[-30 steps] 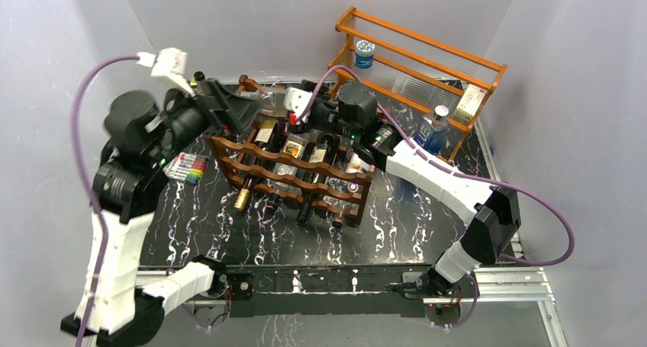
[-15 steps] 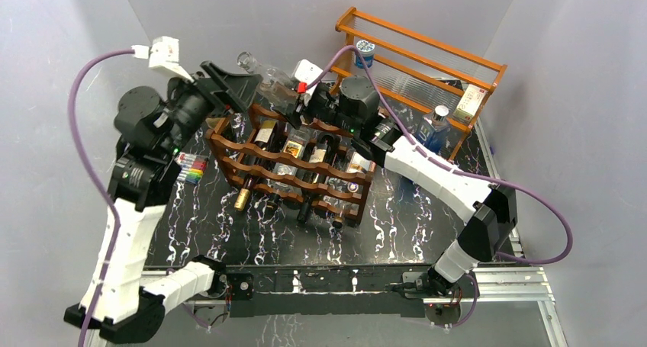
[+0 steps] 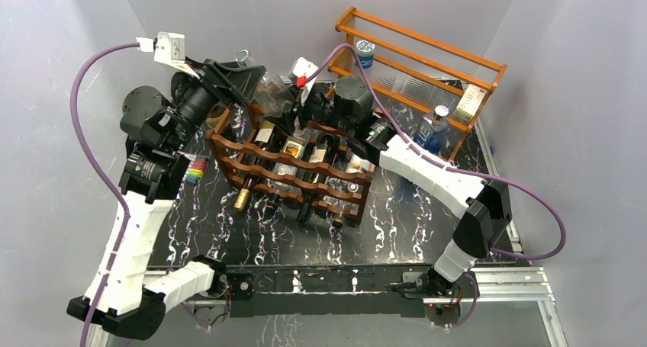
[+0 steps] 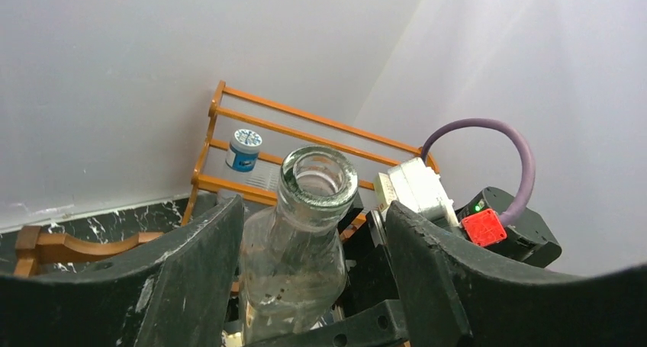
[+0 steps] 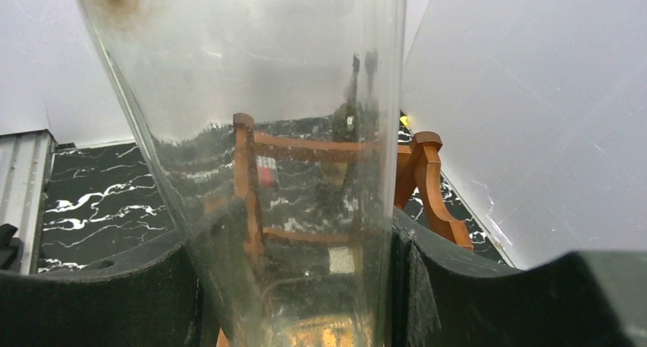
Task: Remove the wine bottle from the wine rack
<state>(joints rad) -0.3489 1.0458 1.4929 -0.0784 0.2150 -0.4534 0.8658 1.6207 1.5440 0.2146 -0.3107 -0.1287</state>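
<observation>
The top camera looked down from above the near edge, taking in the whole table [image 3: 252, 232]. The left wrist camera sat close at the wine bottle's [image 4: 294, 248] open mouth, facing the orange shelf [image 4: 305, 120]. The right wrist camera, almost against the same bottle's glass, looked through it toward the wine rack [image 5: 429, 181].

Wine bottle [image 3: 268, 84] — lifted a little higher behind the wine rack [image 3: 290, 168], now above its top rail, mouth tilted up and left. Left gripper [image 3: 248, 71] and right gripper [image 3: 294, 103] — both risen with it; left arm reaches higher.
</observation>
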